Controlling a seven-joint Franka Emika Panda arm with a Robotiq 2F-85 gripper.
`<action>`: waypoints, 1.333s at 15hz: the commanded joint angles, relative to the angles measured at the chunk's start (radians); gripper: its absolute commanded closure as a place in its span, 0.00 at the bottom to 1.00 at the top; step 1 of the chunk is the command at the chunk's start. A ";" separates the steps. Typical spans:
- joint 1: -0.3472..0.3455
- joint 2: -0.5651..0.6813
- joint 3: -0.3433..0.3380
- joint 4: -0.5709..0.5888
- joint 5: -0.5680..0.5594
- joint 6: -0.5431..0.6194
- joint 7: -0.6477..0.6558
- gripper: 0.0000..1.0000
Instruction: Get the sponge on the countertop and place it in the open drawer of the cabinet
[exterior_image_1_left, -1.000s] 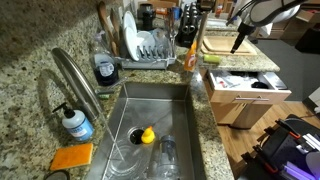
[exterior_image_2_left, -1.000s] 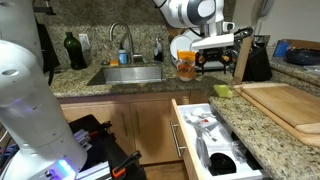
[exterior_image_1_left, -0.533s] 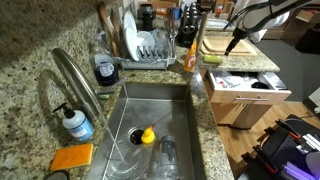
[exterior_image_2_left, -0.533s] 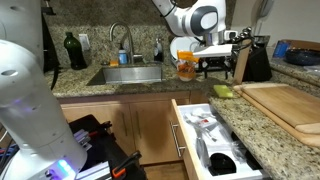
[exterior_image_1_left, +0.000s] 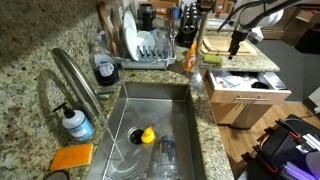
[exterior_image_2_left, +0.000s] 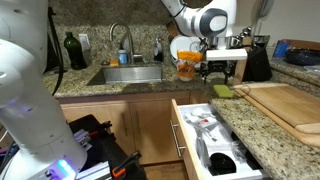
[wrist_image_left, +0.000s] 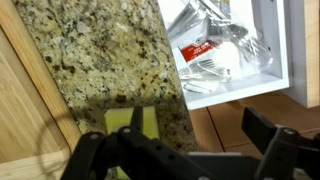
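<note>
The small yellow sponge (exterior_image_1_left: 213, 60) lies on the speckled granite countertop (exterior_image_1_left: 215, 118) near its edge, between the cutting board and the open drawer (exterior_image_1_left: 247, 92). It shows in both exterior views (exterior_image_2_left: 222, 91) and at the bottom of the wrist view (wrist_image_left: 130, 120), partly behind a finger. My gripper (exterior_image_2_left: 222, 72) hovers just above it, open and empty, fingers spread wide (wrist_image_left: 180, 150). The drawer (exterior_image_2_left: 190, 148) of the light wood cabinet (exterior_image_2_left: 140, 125) is pulled out and holds white and black items (wrist_image_left: 215, 50).
A wooden cutting board (exterior_image_2_left: 288, 103) lies beside the sponge. An orange bottle (exterior_image_2_left: 186, 66) and a dish rack (exterior_image_1_left: 145, 48) stand behind. The steel sink (exterior_image_1_left: 150, 130) holds a yellow duck (exterior_image_1_left: 147, 135). An orange pad (exterior_image_1_left: 72, 157) lies by the faucet.
My gripper has lowered to just above the sponge. The sponge and drawer have not moved.
</note>
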 joint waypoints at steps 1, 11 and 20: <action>0.043 0.074 -0.037 0.089 -0.164 -0.022 0.030 0.00; -0.049 0.132 0.054 0.184 -0.036 -0.027 -0.189 0.00; -0.058 0.191 0.048 0.266 0.023 -0.089 -0.321 0.00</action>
